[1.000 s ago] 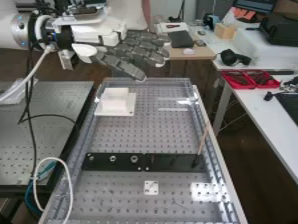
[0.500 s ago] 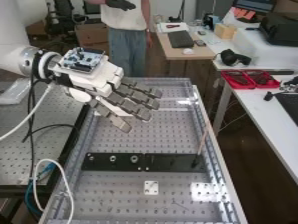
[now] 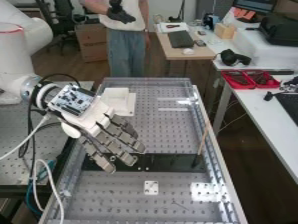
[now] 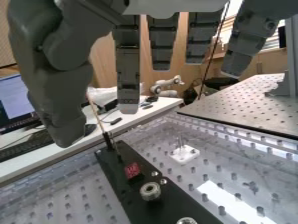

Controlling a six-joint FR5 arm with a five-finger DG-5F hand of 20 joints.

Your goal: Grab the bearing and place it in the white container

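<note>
Nearest to me, a small white plate (image 3: pixel 151 188) lies on the perforated benchtop (image 3: pixel 106 197). Just beyond, a black strip (image 3: pixel 174 162) crosses it, carrying the bearing (image 4: pixel 150 191), a thick metal ring, between its long edges; a thin rod (image 3: pixel 202 140) leans up from its right end. The robot hand (image 3: pixel 110 140) hangs over the left end, fingers straight and slightly spread, thumb apart, holding nothing. Open benchtop stretches beyond, rightward of the white container (image 3: pixel 117 101) near the far left corner.
</note>
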